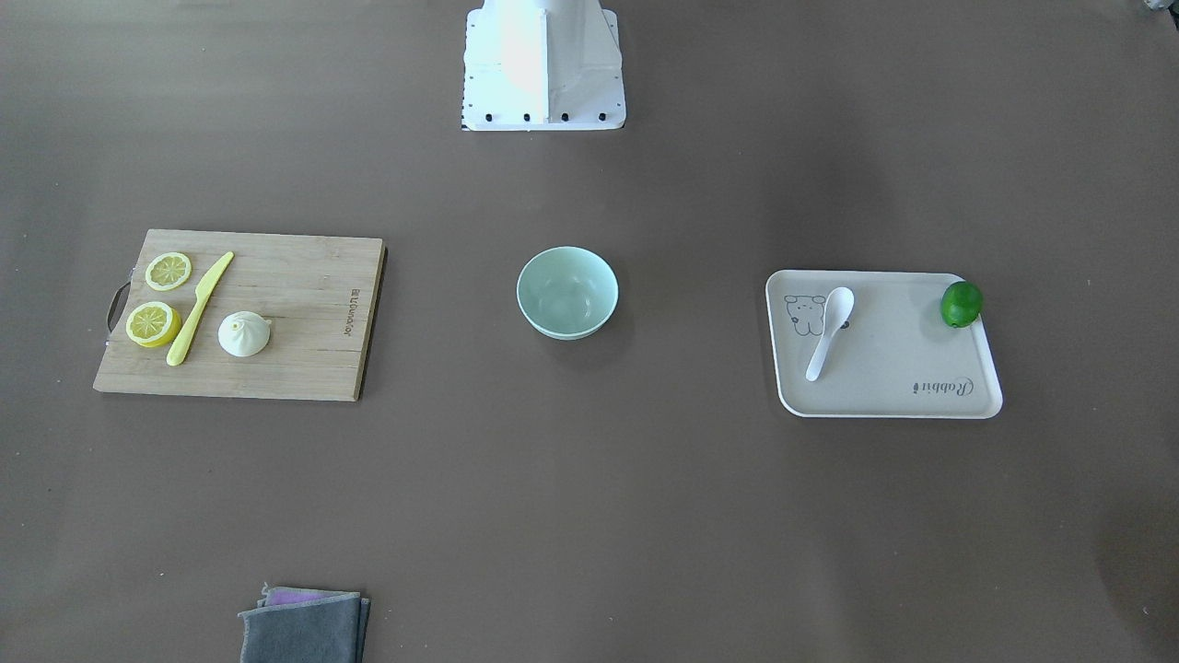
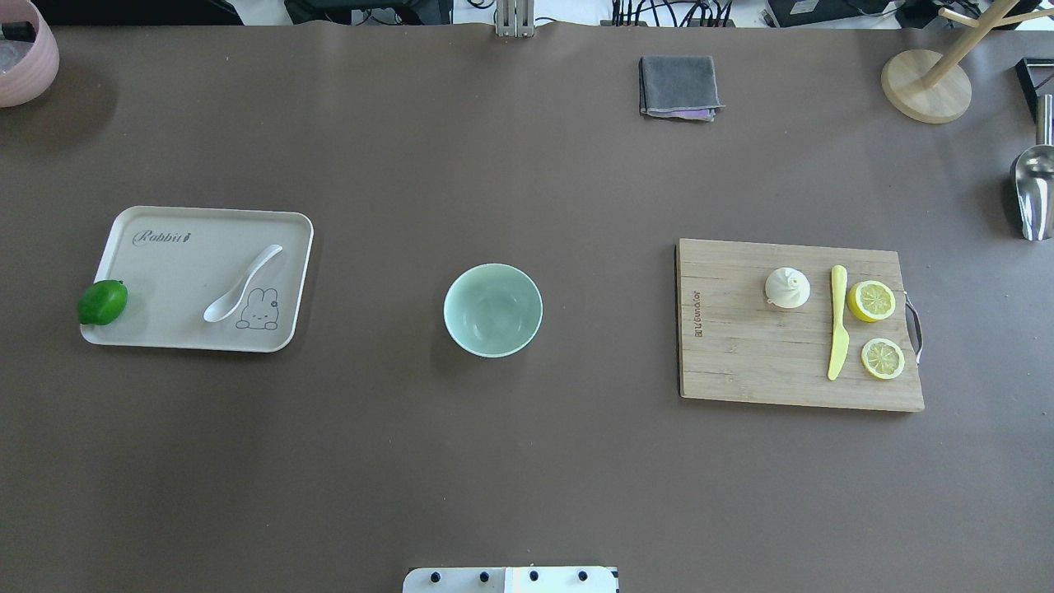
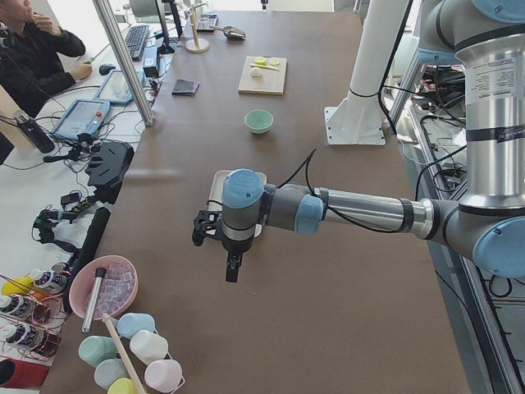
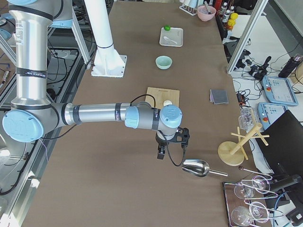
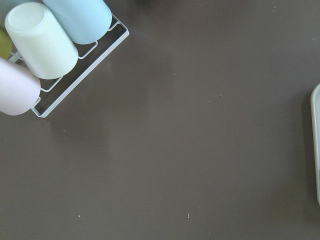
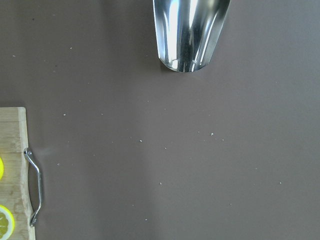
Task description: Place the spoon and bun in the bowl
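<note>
The white spoon (image 2: pixel 243 284) lies on a beige tray (image 2: pixel 165 329) on my left side. The white bun (image 2: pixel 787 288) sits on a wooden cutting board (image 2: pixel 741 362) on my right side. The mint-green bowl (image 2: pixel 492 310) stands empty between them at the table's middle. My left gripper (image 3: pixel 232 271) shows only in the exterior left view, hanging over the table's left end beyond the tray. My right gripper (image 4: pixel 161 153) shows only in the exterior right view, beyond the board's handle end. I cannot tell whether either is open or shut.
A lime (image 2: pixel 102 302) sits on the tray's corner. A yellow-green knife (image 2: pixel 837 321) and two lemon halves (image 2: pixel 871 301) lie on the board. A metal scoop (image 6: pixel 190 32), a wooden stand (image 2: pixel 926 82), a grey cloth (image 2: pixel 678 86) and a cup rack (image 5: pixel 45 45) are around.
</note>
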Motion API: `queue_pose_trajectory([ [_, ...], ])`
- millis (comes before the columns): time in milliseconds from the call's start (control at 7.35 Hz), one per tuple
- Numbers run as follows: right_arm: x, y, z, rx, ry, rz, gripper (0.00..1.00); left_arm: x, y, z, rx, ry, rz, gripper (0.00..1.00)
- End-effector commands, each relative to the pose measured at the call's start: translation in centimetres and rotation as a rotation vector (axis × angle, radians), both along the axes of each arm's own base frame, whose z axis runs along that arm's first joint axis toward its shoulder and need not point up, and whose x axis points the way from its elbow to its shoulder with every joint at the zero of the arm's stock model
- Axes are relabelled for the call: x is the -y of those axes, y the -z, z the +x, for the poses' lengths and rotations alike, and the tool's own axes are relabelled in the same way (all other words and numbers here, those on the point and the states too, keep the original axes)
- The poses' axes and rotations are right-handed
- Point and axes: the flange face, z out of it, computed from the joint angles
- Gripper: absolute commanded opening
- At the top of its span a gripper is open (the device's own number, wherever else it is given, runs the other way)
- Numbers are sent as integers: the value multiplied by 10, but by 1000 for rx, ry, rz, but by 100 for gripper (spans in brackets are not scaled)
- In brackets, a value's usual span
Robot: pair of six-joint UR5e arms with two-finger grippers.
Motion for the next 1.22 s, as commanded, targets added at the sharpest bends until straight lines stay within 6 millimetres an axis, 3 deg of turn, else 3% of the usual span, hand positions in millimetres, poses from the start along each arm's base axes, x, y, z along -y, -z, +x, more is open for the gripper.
queue_pose_trajectory([
  [0,0,0,-1,0,2,0,100,0,-1,3,-8,-13,3,98],
  [1088,1,0,-3,0,6,0,100,3,-3,3,-9,-10,-5,98],
])
